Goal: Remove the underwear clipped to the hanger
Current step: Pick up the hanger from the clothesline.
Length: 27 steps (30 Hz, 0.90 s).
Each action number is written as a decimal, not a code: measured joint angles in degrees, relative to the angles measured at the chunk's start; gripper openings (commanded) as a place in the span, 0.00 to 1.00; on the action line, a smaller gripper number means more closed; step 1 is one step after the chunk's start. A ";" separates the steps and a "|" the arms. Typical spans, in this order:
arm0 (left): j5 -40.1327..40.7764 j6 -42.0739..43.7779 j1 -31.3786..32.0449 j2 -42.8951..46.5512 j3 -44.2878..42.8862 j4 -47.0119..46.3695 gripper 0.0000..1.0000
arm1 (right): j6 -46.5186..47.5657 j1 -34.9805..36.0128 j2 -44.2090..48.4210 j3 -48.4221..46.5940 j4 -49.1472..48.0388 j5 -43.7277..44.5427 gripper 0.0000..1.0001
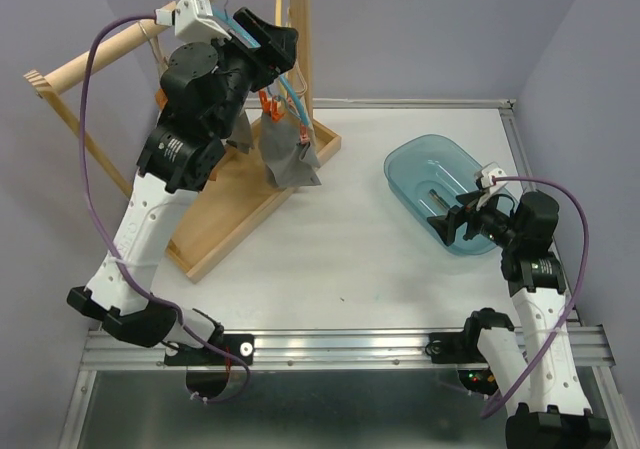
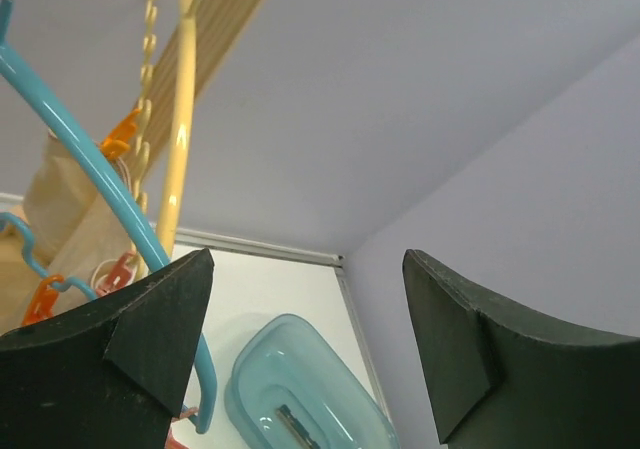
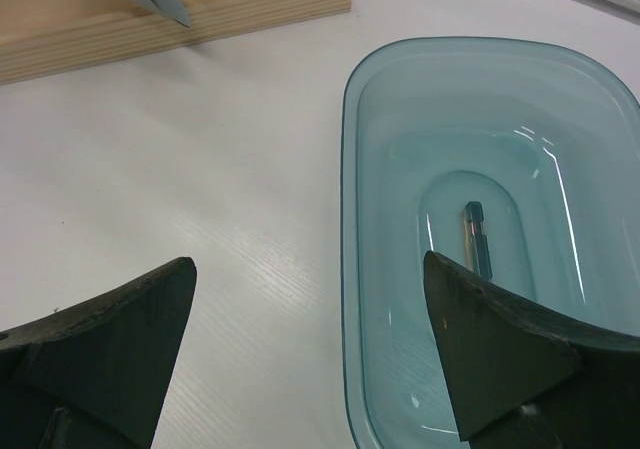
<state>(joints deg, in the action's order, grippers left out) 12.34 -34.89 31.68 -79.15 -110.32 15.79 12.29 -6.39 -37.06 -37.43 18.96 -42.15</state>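
So the grey underwear [image 1: 287, 159] is hanging off the orange clips [image 1: 267, 104] on the blue hanger [image 1: 293, 97], up on the wooden rack [image 1: 235, 214] at the back left of the worktop [image 1: 370, 259]. From above you can see its bottom edge dangling just over the rack's base board. There's another bit of grey cloth tucked behind your left arm, but I can't tell much about it. Your left fingers [image 1: 272, 41] are raised up by the top of the hanger, spread apart with nothing between them. On the wrist cam the blue hanger bar runs down right beside one finger; whether it's touching, I can't say. A yellow hanger [image 2: 182, 119] shows just behind it there too. Over on the right, your right fingers [image 1: 450, 227] are wide apart as well and holding nothing, hovering low at the near edge of the clear blue tub [image 1: 400, 164], well away from the rack. The tub has one small dark thing [image 3: 475, 234] lying in the bottom, too small for me to tell what it is.
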 measured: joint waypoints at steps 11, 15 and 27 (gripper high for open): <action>15.43 -2.10 1.27 -10.29 -10.23 13.99 0.78 | 0.00 0.00 0.33 0.00 0.02 0.37 1.00; 17.66 -2.29 1.27 -11.56 -10.25 15.96 0.77 | 0.02 0.00 0.46 0.00 0.02 0.55 1.00; 18.27 -2.27 -0.70 -13.00 -10.93 15.87 0.67 | 0.20 0.00 0.70 0.00 0.04 1.25 1.00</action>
<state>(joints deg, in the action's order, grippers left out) 30.61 -37.17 30.98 -92.16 -121.25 31.66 12.49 -6.39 -36.36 -37.43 19.00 -40.91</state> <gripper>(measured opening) 0.697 0.999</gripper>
